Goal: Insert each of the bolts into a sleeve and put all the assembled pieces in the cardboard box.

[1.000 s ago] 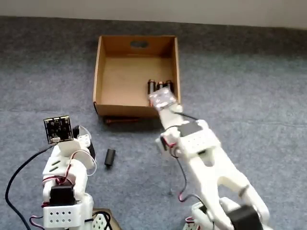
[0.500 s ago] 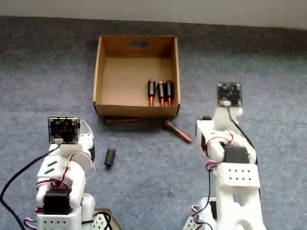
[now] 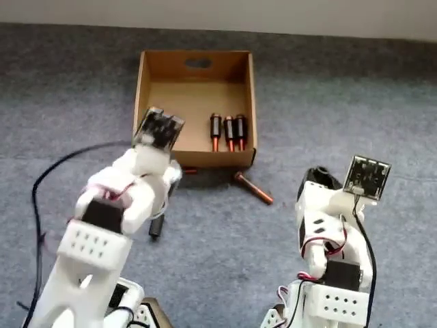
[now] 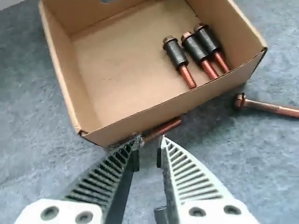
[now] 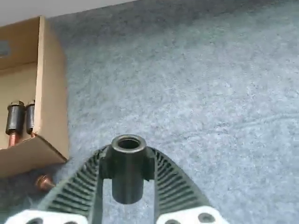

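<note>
From above: left arm (image 3: 126, 195) out at the cardboard box (image 3: 141, 102) front wall; three assembled pieces (image 3: 229, 131) inside, loose bolt (image 3: 254, 188) off the corner.

Left wrist: left gripper (image 4: 148, 142) narrowly parted, poised at the wall-side bolt (image 4: 162, 128), long axis along the wall, head end hidden. Better to widen, straddle the shank crosswise, mind the cardboard.

Right wrist: right gripper (image 5: 127, 156) clamped on a black sleeve (image 5: 127, 177), bore toward the camera.
</note>
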